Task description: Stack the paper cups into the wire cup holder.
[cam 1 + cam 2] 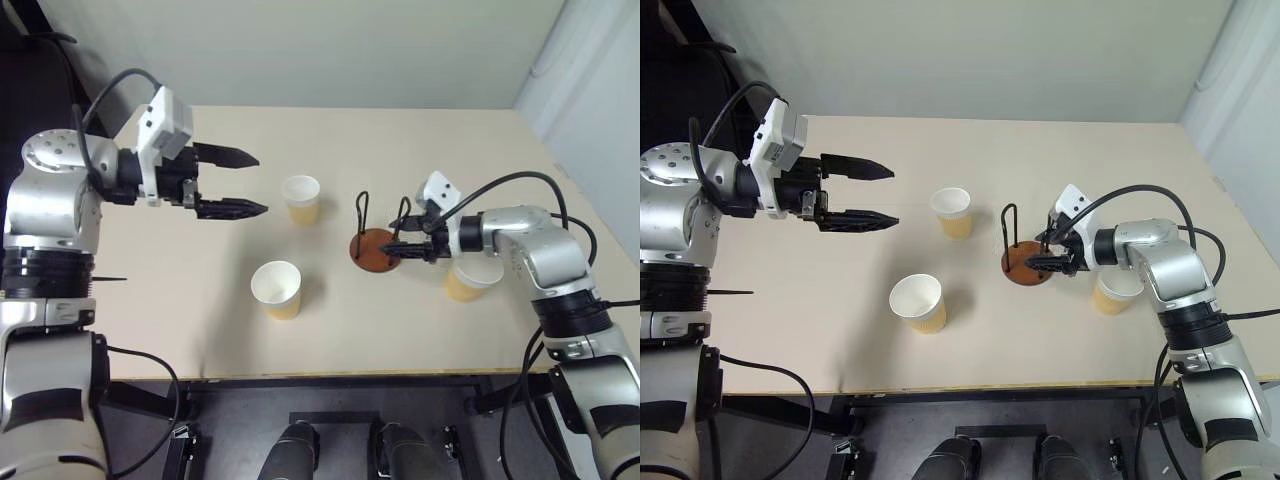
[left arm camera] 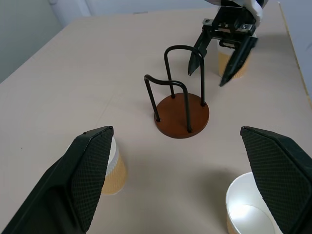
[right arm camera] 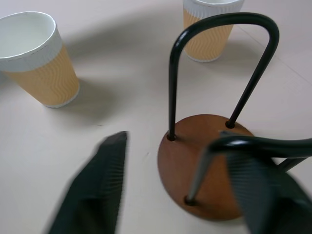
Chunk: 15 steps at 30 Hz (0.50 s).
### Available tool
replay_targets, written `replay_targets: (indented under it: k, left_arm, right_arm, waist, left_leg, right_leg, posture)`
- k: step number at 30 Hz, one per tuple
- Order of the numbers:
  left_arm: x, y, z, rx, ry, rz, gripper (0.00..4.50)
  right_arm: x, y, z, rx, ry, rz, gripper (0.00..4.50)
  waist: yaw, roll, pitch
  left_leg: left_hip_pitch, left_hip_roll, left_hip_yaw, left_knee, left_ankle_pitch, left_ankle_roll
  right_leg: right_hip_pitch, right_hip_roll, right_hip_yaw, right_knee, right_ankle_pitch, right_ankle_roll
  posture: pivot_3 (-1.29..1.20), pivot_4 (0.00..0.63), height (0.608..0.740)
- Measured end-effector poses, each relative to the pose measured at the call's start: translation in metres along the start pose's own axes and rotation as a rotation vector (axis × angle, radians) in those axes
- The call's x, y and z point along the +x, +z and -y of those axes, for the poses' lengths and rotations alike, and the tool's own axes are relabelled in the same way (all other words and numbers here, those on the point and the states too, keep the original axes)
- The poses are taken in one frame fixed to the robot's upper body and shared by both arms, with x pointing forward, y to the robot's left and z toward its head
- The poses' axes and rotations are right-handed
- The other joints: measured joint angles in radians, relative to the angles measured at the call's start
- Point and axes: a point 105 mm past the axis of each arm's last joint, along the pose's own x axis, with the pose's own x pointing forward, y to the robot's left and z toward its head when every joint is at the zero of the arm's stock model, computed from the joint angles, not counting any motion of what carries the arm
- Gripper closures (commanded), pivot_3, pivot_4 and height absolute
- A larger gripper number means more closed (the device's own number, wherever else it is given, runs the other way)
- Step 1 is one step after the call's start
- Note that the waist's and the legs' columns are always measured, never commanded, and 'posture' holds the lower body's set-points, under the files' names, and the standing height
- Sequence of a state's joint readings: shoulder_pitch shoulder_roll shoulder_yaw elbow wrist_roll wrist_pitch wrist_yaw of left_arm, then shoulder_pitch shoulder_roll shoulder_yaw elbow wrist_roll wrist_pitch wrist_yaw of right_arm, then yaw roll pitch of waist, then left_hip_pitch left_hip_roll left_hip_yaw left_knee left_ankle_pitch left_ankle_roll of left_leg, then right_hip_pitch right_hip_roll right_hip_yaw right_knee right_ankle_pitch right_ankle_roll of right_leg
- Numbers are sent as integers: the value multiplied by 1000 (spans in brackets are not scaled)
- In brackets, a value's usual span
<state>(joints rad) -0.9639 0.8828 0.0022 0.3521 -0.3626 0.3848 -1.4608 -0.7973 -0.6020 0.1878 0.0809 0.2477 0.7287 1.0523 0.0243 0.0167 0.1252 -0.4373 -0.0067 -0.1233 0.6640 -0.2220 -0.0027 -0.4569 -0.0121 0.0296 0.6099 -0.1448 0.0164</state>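
On your table (image 1: pixel 200 300): wire cup holder (image 1: pixel 376 250) at centre, empty. Three paper cups upright: far (image 1: pixel 300 199), near-left (image 1: pixel 276 289), right (image 1: pixel 474 279). Your right tool (image 1: pixel 400 238) released, straddling the holder's right loop. Your left tool (image 1: pixel 245 182) released, raised at left.

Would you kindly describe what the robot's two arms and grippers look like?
Both arms are rounded silver-grey metal segments joined by black joints, with black cables looping outside them. Each wrist carries a boxy white camera housing. The left gripper and right gripper each have two slim black tapering fingers with finely textured inner pads.
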Motion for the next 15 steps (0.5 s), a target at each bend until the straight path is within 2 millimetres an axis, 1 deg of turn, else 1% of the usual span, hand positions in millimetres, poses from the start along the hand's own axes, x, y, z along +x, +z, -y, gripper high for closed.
replay_targets:
  k: [1,2,15]
  left_arm:
    - [0,0,0,0,1,1,0]
    - [0,0,0,0,1,1,0]
    - [3,0,0,-2,-2,9,0]
  right_arm:
    - [0,0,0,3,1,0,99]
    - [0,-1,0,5,1,-1,14]
    - [-12,-5,8,0,-36,-33,14]
  waist:
    - [0,0,0]
    - [0,0,0]
    - [0,0,0]
  left_leg:
    - [0,0,0,0,0,0]
    - [0,0,0,0,0,0]
    - [0,0,0,0,0,0]
  right_leg:
    - [0,0,0,0,0,0]
    - [0,0,0,0,0,0]
    - [0,0,0,0,0,0]
  posture:
    - [0,150,740]
    - [0,150,740]
    - [0,150,740]
